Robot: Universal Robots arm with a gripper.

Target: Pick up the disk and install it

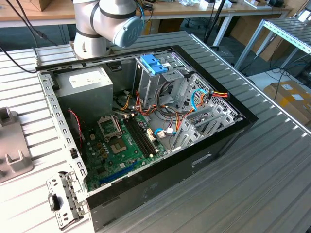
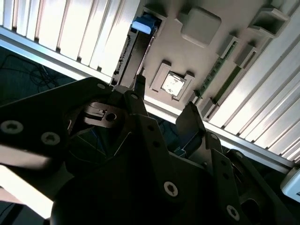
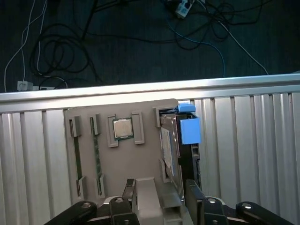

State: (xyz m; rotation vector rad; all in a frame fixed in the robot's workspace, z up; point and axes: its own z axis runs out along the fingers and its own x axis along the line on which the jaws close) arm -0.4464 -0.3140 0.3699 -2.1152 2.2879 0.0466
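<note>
The disk is a thin silver-grey drive in a bright blue carrier. It stands on edge in a slot of a grey holder tray, near the table's edge. In the second wrist view the disk lies beyond the fingertips. My gripper hovers above the tray, open, with nothing between its dark fingers. One finger lines up with the disk's near end. In the second wrist view the gripper sits over the tray's disk end.
The tray also holds a processor chip and memory sticks. An open computer case sits mid-table, with a grey power supply and a drive cage with a blue latch. A loose metal bracket lies beside it. Cables cover the floor beyond the table edge.
</note>
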